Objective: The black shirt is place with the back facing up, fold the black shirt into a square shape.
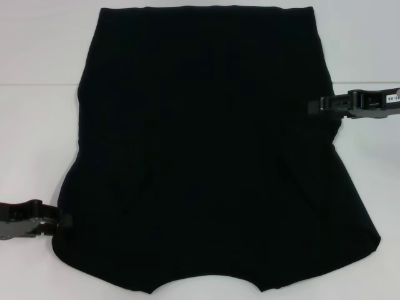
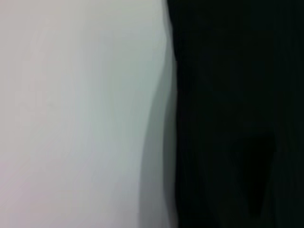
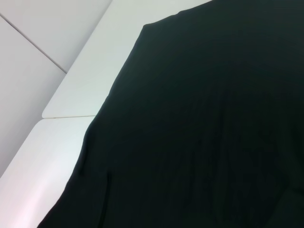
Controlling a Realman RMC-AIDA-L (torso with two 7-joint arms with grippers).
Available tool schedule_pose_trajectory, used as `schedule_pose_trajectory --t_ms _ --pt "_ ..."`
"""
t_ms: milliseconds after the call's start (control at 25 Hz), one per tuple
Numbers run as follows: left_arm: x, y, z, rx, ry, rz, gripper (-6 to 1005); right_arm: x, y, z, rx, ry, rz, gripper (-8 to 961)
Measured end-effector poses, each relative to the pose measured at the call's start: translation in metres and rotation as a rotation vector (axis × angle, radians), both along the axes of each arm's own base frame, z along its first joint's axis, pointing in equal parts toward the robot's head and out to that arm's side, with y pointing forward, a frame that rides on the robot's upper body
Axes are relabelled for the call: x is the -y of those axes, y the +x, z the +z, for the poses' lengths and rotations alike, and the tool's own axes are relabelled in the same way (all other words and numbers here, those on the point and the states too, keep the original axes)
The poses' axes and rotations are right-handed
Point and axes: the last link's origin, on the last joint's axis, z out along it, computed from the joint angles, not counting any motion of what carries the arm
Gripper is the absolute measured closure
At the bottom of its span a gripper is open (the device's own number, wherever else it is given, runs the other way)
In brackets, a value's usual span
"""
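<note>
The black shirt [image 1: 200, 150] lies flat on the white table [image 1: 37, 125], plain side up, with its sleeves tucked in over the body and the collar end nearest me. My left gripper [image 1: 61, 220] sits low at the shirt's near left edge, its tip touching the fabric. My right gripper [image 1: 312, 105] reaches in from the right, with its tip over the shirt's right edge, farther back. The left wrist view shows the black shirt [image 2: 237, 114] edge against the table [image 2: 71, 114]. In the right wrist view the black shirt [image 3: 199, 133] fills most of the picture.
White table surface runs along both sides of the shirt and behind it. A seam and a rounded table corner [image 3: 47, 115] show in the right wrist view beyond the shirt's far edge.
</note>
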Motion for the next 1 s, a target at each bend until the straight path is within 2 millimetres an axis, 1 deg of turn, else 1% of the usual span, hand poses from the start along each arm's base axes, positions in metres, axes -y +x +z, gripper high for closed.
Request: schedule_pose_trajectory --t_ms 40,440,560,720,840,1000 --pt "0.000 0.000 0.000 -0.004 -0.003 -0.001 420 0.000 0.000 0.000 0.000 0.000 0.000 144" --pt "-0.004 0.002 -0.003 -0.038 -0.021 -0.011 834 0.003 0.001 0.003 -0.003 -0.017 0.000 145" --pt "-0.004 0.002 -0.003 -0.039 -0.024 -0.021 863 0.004 0.003 0.004 -0.002 -0.022 -0.002 145" --pt "-0.002 0.007 -0.001 0.007 -0.033 -0.035 901 0.010 0.005 0.007 0.001 -0.058 0.001 144" --pt "0.000 0.015 0.001 0.069 -0.037 -0.054 920 0.020 0.009 0.013 0.009 -0.121 0.005 144" --pt "-0.001 0.024 0.004 0.120 -0.036 -0.087 921 0.038 0.023 0.027 0.021 -0.200 -0.037 145"
